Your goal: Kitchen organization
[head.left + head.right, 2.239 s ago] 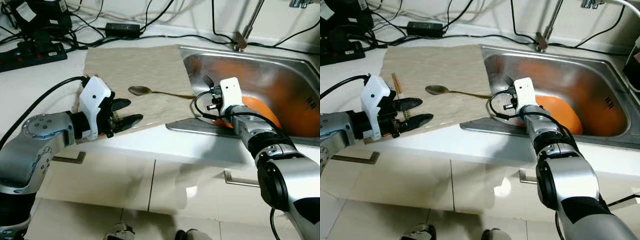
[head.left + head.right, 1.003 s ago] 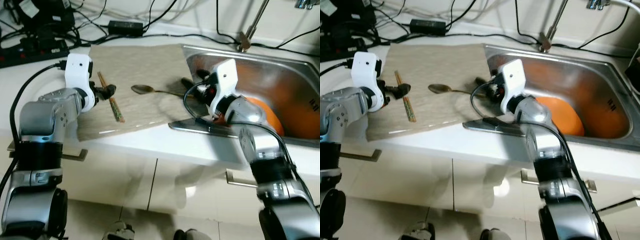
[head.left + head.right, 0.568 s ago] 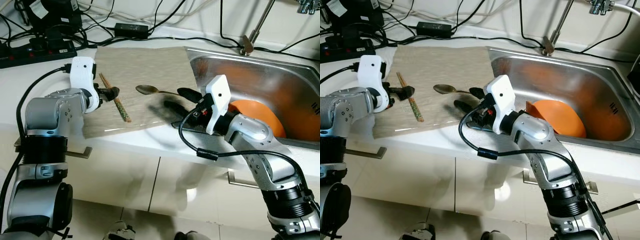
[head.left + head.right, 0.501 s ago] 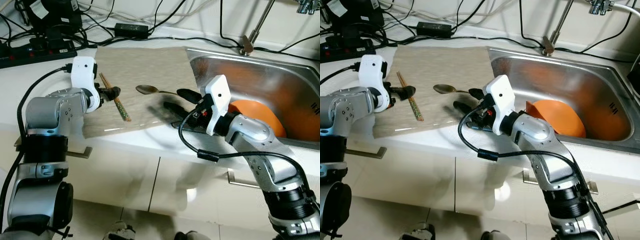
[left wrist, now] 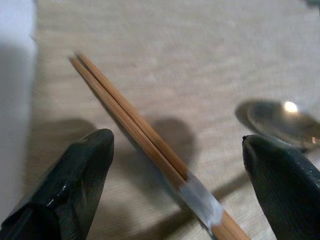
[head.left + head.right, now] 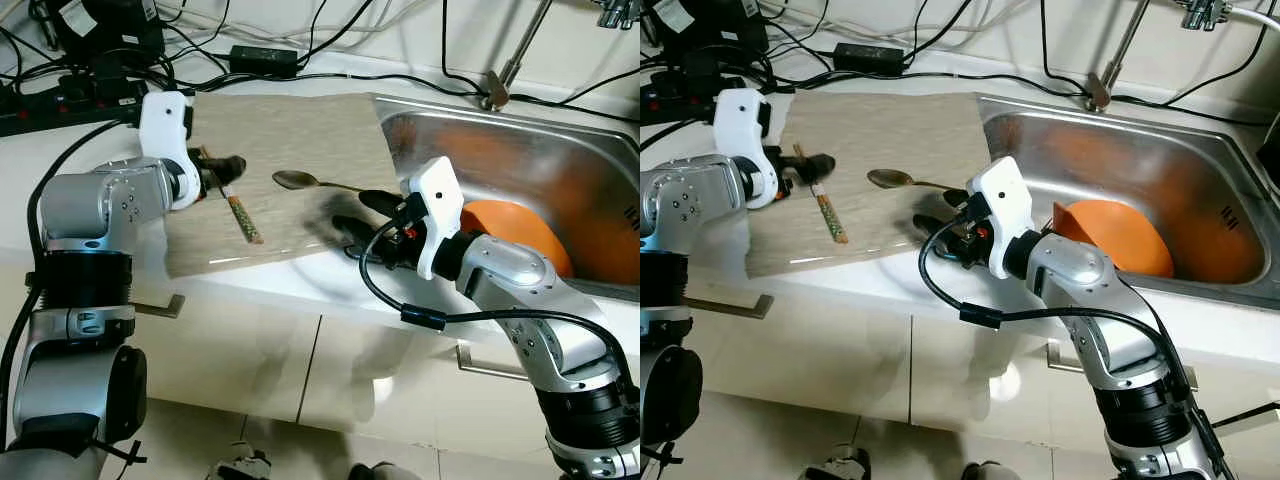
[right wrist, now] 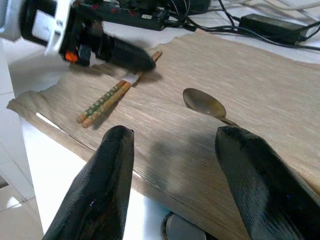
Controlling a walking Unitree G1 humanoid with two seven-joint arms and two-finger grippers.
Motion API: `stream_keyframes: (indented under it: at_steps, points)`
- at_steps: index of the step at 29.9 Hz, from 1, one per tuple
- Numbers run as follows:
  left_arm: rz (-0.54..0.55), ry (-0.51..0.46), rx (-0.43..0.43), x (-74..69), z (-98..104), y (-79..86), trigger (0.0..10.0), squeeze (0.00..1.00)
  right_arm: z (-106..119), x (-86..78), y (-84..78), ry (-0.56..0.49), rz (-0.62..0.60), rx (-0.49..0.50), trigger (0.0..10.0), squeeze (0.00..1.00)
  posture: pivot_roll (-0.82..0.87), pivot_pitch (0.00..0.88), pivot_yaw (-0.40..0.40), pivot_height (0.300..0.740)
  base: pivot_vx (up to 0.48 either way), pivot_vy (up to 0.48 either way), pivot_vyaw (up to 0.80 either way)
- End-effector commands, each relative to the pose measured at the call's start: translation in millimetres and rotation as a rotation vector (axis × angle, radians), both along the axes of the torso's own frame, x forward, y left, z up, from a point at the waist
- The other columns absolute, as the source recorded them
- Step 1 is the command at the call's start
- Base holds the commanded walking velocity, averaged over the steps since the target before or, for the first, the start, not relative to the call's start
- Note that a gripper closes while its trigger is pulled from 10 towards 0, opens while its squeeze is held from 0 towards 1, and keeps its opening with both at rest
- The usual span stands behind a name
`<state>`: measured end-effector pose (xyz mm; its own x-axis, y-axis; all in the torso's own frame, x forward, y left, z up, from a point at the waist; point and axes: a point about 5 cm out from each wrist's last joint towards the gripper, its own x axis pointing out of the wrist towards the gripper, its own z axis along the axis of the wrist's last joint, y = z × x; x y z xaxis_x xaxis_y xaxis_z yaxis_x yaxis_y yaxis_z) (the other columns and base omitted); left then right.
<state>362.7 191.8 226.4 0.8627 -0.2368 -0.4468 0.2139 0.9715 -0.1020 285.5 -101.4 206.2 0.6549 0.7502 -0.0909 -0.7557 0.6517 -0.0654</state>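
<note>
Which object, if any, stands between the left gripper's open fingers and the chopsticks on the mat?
Nothing visible does. The left gripper has its fingers either side of the chopsticks, with bare mat around them; the spoon lies apart.

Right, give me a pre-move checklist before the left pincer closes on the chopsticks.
1. Left pincer open, one finger on each side of the chopsticks: ok.
2. Chopsticks lying together as a pair on the placemat: ok.
3. Spoon apart from the chopsticks and outside the left fingers: ok.
4. Right pincer open, holding nothing, over the placemat's near edge, away from the chopsticks: ok.
5. Left fingers low enough to grip rather than slide over the sticks: cannot tell.
6. Orange bowl in the sink, out of both arms' way: ok.
</note>
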Motion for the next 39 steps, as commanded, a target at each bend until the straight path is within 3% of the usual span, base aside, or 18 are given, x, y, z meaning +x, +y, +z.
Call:
stream_keyframes:
  at_steps: [1, 6, 7, 8, 9, 20, 39]
  points:
    - [-0.017, 0.037, 0.030, -1.9, -7, -1.2, 10.0, 0.00, 2, -0.8, -4.3, -0.003, -0.022, -0.013, 10.0, 0.00, 0.08, 0.037, -0.057, 0.740, 0.000, 0.000, 0.00]
    - [-0.007, 0.054, 0.051, -1.8, -11, 1.8, 9.5, 0.00, 1, -1.0, -5.2, -0.001, -0.029, -0.017, 10.0, 0.00, 0.08, 0.035, -0.054, 0.740, 0.000, 0.000, 0.00]
    - [-0.016, 0.055, 0.048, -1.7, -11, 0.7, 3.7, 0.00, 1, -1.3, -5.7, 0.001, -0.033, -0.019, 10.0, 0.00, 0.08, 0.033, -0.052, 0.740, 0.000, 0.000, 0.00]
    - [-0.023, 0.057, 0.047, -1.8, -11, -0.1, 2.4, 0.00, 1, -1.3, -5.9, 0.003, -0.035, -0.021, 10.0, 0.00, 0.08, 0.033, -0.051, 0.740, 0.000, 0.000, 0.00]
    - [-0.029, 0.059, 0.048, -1.9, -11, -0.7, 0.0, 0.00, 0, -1.2, -6.0, 0.004, -0.038, -0.022, 10.0, 0.00, 0.08, 0.032, -0.050, 0.740, 0.000, 0.000, 0.00]
    - [-0.083, 0.093, 0.058, -2.2, -18, -4.4, 0.0, 0.00, -2, -0.1, -8.3, 0.013, -0.066, -0.037, 10.0, 0.00, 0.08, 0.027, -0.039, 0.740, 0.000, 0.000, 0.00]
    - [-0.084, 0.076, 0.054, 1.5, -16, -2.3, 0.0, 0.00, -4, 3.7, -12.7, 0.008, -0.103, -0.058, 10.0, 0.00, 0.07, 0.017, -0.037, 0.740, 0.000, 0.000, 0.00]
